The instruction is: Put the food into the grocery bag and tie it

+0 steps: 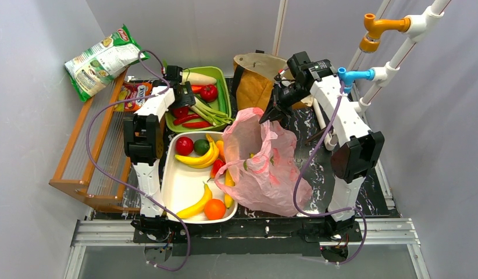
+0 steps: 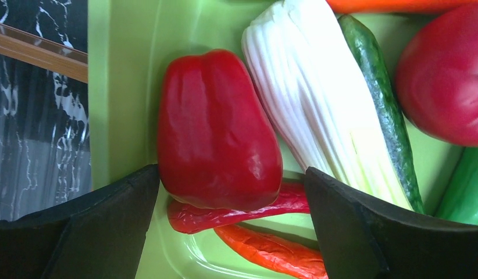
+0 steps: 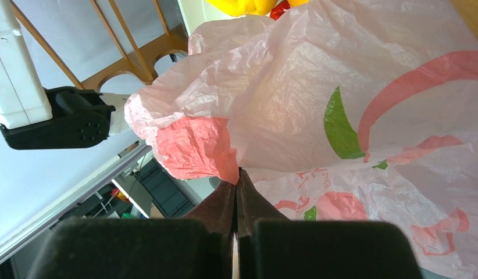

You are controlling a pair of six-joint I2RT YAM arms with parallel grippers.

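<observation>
Grocery bag point(image 1: 266, 168) hangs pinched in the closed right tool point(image 3: 236, 174); left tool point(image 2: 232, 171) gapes over a red pepper point(image 2: 216, 133).

We see the thin translucent pink plastic carrier bag point(image 1: 271, 171), printed with darker pink fruit and green leaves, crumpled, mouth open upward, its far rim pinched in the closed jaws of the right gripper point(image 3: 237, 180). Just left of it, the small plastic toy fruits point(image 1: 197, 206) lie in a white tray point(image 1: 179, 186): yellow bananas point(image 1: 196, 158), a green ball point(image 1: 200, 146), a red ball point(image 1: 184, 145), an orange point(image 1: 214, 209).
</observation>
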